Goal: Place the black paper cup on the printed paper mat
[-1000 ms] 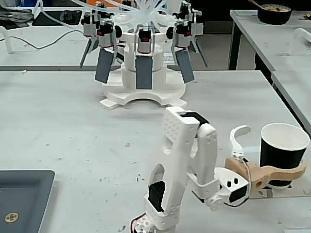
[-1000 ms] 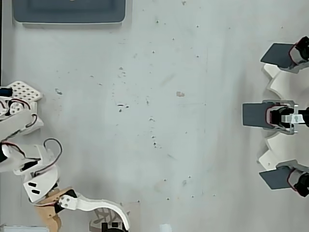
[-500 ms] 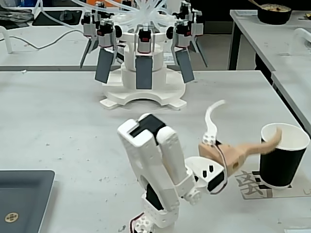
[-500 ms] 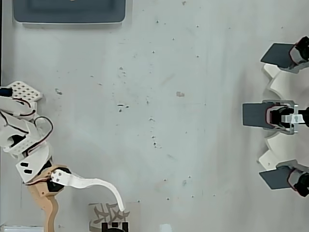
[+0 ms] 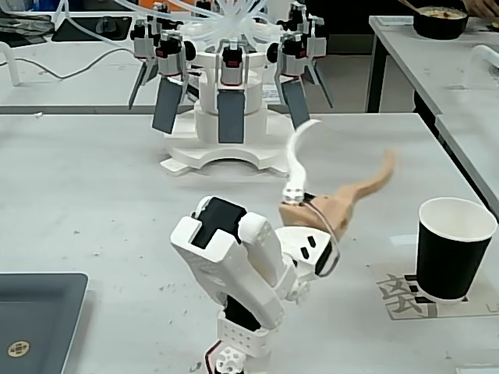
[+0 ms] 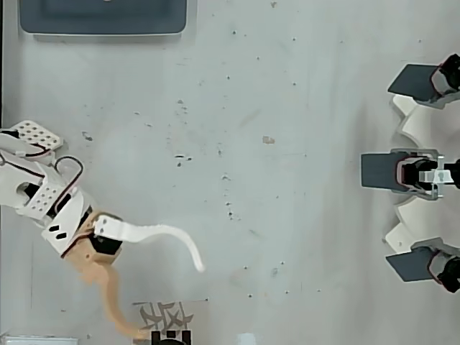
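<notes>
The black paper cup stands upright at the right of the fixed view, its base on the printed paper mat, whose grey character shows to the cup's left. My gripper is open and empty, its white finger and tan finger spread wide. It hangs left of the cup and apart from it. In the overhead view the gripper spreads just above the mat at the bottom edge. That edge cuts off the cup.
A dark grey tray lies at the front left, and at the top in the overhead view. A white multi-armed device with dark paddles stands at the back of the table, at the right in the overhead view. A second table stands at the right.
</notes>
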